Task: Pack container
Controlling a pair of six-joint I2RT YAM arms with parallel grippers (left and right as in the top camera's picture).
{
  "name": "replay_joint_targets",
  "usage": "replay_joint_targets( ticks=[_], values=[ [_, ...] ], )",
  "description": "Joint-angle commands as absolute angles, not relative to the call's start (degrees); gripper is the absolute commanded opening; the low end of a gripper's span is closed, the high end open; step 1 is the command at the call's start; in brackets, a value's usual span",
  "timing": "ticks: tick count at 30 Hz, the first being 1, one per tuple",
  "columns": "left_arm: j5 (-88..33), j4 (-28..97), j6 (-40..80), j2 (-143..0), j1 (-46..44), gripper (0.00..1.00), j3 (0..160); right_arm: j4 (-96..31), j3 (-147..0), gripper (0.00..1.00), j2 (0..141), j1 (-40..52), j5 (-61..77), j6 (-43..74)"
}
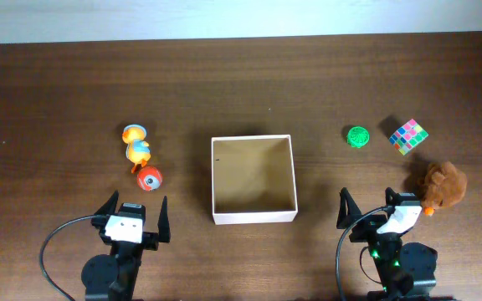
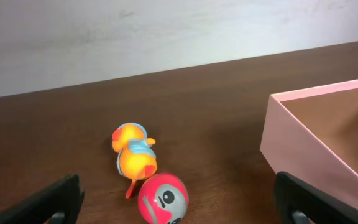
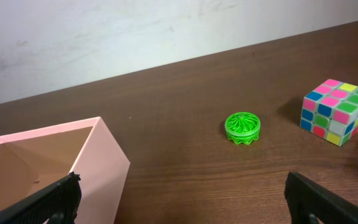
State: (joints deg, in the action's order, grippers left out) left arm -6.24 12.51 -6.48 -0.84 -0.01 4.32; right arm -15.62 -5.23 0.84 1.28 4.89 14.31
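Observation:
The container [image 1: 253,214], a square white-walled box with a tan inside, sits open at the table's middle; it also shows in the left wrist view [image 2: 303,140] and the right wrist view [image 3: 104,168]. Nothing lies in the part I see. Left of it are an orange duck toy [image 1: 137,147] [image 2: 134,155] and a red-and-grey ball [image 1: 149,178] [image 2: 163,198]. Right of it are a green ridged disc [image 1: 358,137] [image 3: 243,127], a colour cube [image 1: 408,136] [image 3: 339,111] and a brown plush [image 1: 439,185]. My left gripper [image 1: 133,219] [image 2: 179,214] is open, just short of the ball. My right gripper [image 1: 366,213] [image 3: 185,205] is open and empty.
The dark wooden table [image 1: 57,100] ends at a pale wall at the back [image 1: 241,17]. Black cables loop beside both arm bases at the front edge [image 1: 53,242].

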Motion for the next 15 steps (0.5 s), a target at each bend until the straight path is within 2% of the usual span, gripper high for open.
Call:
replay_joint_targets(
  ticks=[1,9,15],
  values=[
    [-6.6,12.2,-7.4,-0.3,0.2,0.99,3.8,-15.6,-4.8,0.99,0.2,1.5,4.6,13.7],
    [-6.6,12.2,-7.4,-0.3,0.2,0.99,3.8,-14.6,-4.8,0.99,0.2,1.5,6.3,14.1],
    [-6.6,12.2,-7.4,-0.3,0.2,0.99,3.8,-10.2,-5.2,0.99,0.2,1.5,16.7,17.9]
  ],
)
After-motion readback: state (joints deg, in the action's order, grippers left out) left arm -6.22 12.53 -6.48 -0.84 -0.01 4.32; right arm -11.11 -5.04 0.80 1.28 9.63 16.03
